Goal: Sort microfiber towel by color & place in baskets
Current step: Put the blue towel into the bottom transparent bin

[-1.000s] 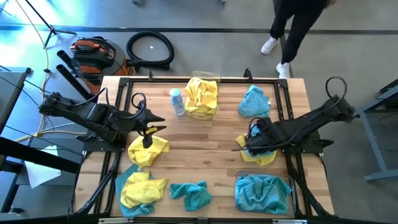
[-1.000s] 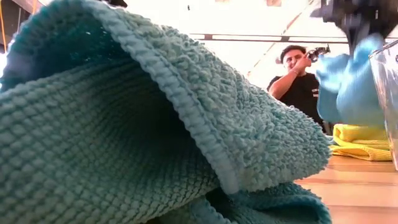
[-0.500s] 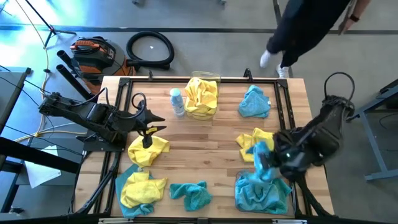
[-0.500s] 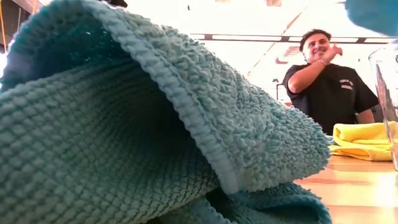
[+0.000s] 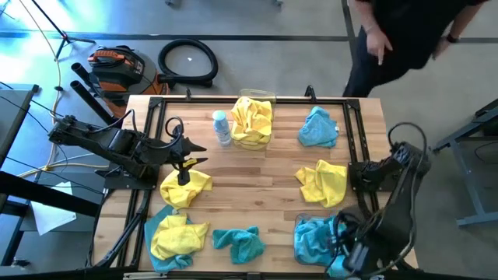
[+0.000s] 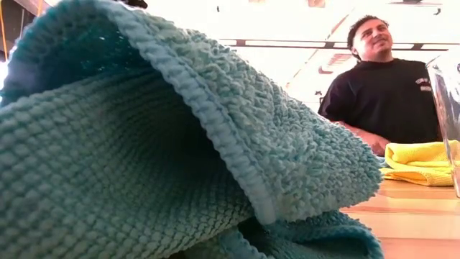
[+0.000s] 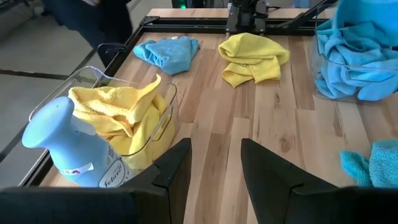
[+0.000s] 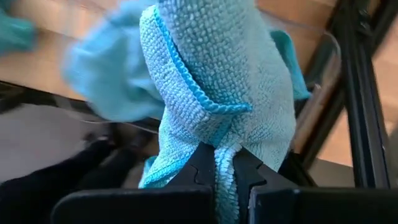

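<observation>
The right gripper [image 8: 214,180] had swung from the yellow towel [image 5: 324,183] near the tabletop's right edge down to the near right corner, its fingers clamped on a teal towel [image 8: 217,81] lifted off that yellow one. It hung over the teal-filled basket [image 5: 328,239], so the drop seemed imminent. The left gripper [image 7: 214,165] waited, fingers apart and empty, by the left edge. The yellow-filled basket [image 5: 253,120] stood at the far edge.
</observation>
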Robot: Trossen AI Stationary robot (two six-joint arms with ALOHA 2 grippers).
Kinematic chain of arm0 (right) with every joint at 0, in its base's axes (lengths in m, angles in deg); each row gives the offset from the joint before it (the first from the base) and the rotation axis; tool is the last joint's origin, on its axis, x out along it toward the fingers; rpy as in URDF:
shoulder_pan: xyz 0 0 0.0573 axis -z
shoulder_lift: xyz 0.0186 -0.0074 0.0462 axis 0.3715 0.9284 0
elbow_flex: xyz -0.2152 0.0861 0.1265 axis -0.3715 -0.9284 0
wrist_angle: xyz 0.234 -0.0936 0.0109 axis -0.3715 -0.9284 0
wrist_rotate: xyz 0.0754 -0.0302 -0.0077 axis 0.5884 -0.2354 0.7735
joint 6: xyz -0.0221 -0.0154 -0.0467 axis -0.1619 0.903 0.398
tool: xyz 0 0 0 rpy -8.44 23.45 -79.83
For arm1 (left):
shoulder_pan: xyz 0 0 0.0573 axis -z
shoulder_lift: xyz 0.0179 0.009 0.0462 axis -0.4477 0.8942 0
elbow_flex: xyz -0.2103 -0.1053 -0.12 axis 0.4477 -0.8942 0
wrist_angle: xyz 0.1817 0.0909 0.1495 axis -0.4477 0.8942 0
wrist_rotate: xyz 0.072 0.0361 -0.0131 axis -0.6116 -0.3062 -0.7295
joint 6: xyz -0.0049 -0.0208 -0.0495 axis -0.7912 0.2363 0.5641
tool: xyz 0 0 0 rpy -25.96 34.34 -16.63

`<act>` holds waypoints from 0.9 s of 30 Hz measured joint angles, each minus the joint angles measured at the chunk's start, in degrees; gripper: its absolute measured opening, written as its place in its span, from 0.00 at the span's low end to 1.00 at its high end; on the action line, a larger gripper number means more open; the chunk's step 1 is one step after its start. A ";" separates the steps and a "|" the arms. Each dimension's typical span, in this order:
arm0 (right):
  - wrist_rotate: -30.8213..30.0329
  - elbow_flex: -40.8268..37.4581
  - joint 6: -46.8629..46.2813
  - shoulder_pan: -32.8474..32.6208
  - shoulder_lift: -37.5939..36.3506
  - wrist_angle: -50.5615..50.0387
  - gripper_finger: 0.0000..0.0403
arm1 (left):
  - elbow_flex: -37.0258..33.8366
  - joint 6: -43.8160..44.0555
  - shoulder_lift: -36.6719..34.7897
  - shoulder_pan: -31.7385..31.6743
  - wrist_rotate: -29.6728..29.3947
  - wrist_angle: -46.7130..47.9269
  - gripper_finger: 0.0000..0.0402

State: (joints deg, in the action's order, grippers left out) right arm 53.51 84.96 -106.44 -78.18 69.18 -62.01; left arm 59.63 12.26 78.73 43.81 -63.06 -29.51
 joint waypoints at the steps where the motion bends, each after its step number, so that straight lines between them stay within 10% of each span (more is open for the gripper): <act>1: 1.35 -0.05 0.00 -0.29 1.18 -0.01 0.00 | 0.00 0.00 0.00 0.00 -0.01 0.00 0.32; 11: 7.36 -0.13 -0.99 -3.15 7.13 0.02 0.00 | 0.00 0.01 0.00 -0.47 -0.01 -0.03 0.32; 27: -18.04 -9.53 3.35 -3.04 -1.60 0.10 0.00 | 0.00 0.77 0.00 -3.63 0.00 -0.99 0.32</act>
State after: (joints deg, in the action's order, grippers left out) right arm 35.47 75.43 -103.09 -81.22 67.58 -61.90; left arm 59.63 13.03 78.73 40.18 -63.06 -30.50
